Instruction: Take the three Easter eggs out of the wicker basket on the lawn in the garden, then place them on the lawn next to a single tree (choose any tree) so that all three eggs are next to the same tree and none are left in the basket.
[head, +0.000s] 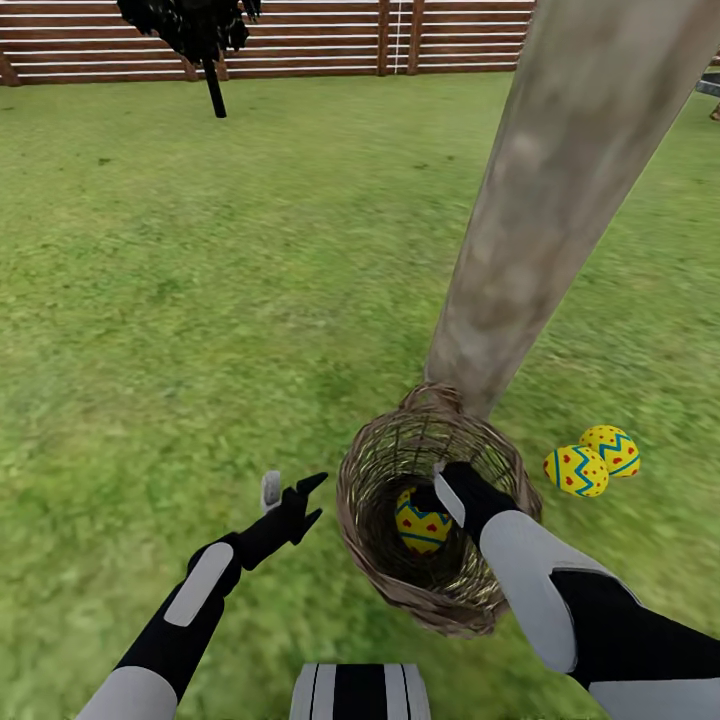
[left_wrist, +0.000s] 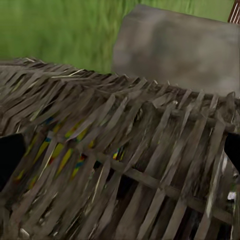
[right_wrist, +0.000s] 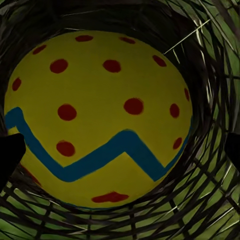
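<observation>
Already two eggs lay on the lawn just beside the tree, touching each other, so we judged the task two-thirds done. The third egg sat at the bottom of the basket, which stood at the foot of the trunk, its loop handle against the bark; that closeness kept each carry short.

We had our right tool down inside the basket, right over the egg. In the right wrist view the egg loomed large between two dark fingertips at the frame's edges, apart from its shell, so we read that tool as spread and not yet gripping.

Our left tool hung just beside the basket wall, fingers parted and holding nothing; its camera faced the weave, with the egg's colours showing through the gaps. We judged it was waiting there to steady the basket if needed.
</observation>
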